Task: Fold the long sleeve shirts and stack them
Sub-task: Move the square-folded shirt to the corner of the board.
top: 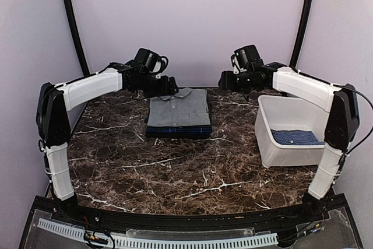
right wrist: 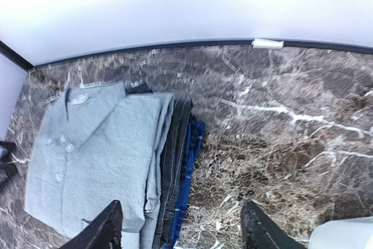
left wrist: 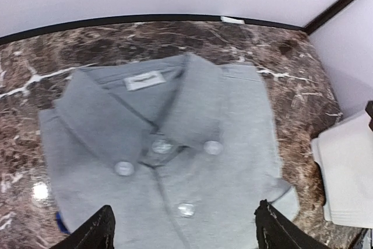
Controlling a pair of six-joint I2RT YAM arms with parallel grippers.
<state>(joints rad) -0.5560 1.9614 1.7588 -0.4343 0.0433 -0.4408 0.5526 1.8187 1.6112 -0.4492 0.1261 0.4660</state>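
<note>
Left jaws: wide apart, empty | right jaws: wide apart, empty | grey shirt (top: pixel 178 109) folded atop stack (top: pixel 178 130)

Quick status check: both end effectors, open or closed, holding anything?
Left end effector: open, holding nothing, over the grey shirt.
Right end effector: open, holding nothing.

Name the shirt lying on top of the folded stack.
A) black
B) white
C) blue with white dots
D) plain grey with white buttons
D: the grey shirt, collar and white buttons up, lies uppermost on the stack; dark and blue layers show only beneath it.
</note>
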